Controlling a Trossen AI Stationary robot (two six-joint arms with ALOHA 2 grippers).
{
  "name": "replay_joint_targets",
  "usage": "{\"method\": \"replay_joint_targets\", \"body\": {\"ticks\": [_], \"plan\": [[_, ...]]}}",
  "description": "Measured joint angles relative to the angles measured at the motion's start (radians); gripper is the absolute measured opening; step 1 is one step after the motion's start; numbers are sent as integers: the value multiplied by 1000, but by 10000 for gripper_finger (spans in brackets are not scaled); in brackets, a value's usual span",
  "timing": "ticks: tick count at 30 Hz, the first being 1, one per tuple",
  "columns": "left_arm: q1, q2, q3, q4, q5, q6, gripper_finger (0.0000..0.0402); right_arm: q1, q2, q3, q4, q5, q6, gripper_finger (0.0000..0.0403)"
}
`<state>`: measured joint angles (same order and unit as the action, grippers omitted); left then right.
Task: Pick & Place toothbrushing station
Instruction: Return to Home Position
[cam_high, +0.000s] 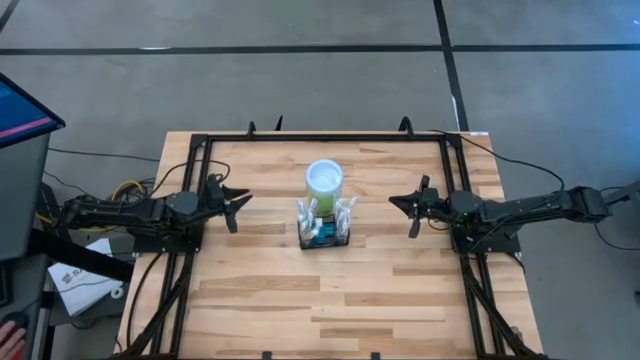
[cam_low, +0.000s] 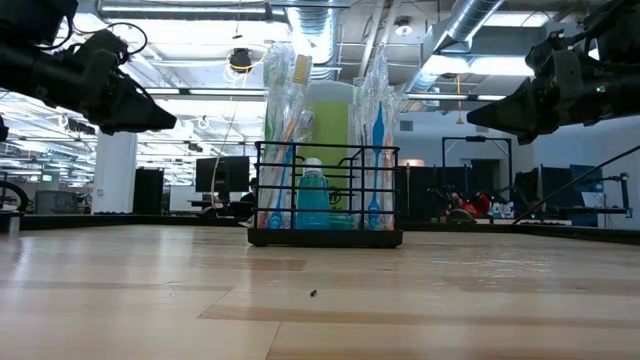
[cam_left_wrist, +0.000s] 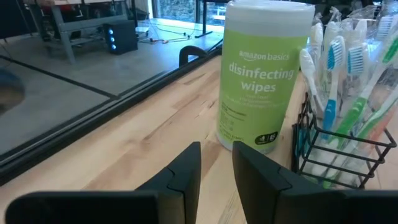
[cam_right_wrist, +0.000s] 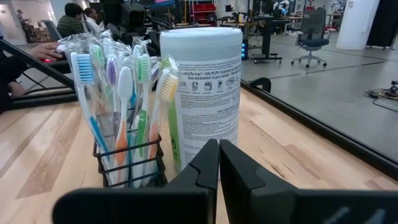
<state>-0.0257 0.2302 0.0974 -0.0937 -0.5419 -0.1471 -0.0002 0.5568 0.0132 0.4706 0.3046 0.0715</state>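
Note:
The toothbrushing station (cam_high: 325, 233) is a small black wire caddy standing on its base at the middle of the wooden table, filled with wrapped toothbrushes (cam_right_wrist: 124, 81) and a blue bottle (cam_low: 312, 195). It also shows in the left wrist view (cam_left_wrist: 339, 149) and the right wrist view (cam_right_wrist: 127, 165). My left gripper (cam_high: 236, 206) hovers to its left, open, pointing toward it with nothing between the fingers (cam_left_wrist: 216, 171). My right gripper (cam_high: 404, 205) hovers to its right, shut and empty (cam_right_wrist: 219, 165). Both are clear of the table (cam_low: 165, 120) (cam_low: 478, 117).
A lime-green canister of disinfecting wipes (cam_high: 324, 180) stands just beyond the caddy, close to its far side (cam_left_wrist: 264, 74). Black frame rails (cam_high: 325, 137) run around the table's edges. Bare wood lies in front of the caddy (cam_high: 330, 300). A person's hand (cam_high: 10, 330) shows off the table's left.

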Motion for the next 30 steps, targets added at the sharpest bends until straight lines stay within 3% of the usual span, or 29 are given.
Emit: {"method": "replay_joint_targets", "body": {"ticks": [25, 30], "plan": [[0, 0, 0, 11, 0, 0, 88, 0, 0, 0, -12, 0, 1, 6], [0, 0, 0, 14, 0, 0, 88, 0, 0, 0, -75, -12, 179, 6]]}}
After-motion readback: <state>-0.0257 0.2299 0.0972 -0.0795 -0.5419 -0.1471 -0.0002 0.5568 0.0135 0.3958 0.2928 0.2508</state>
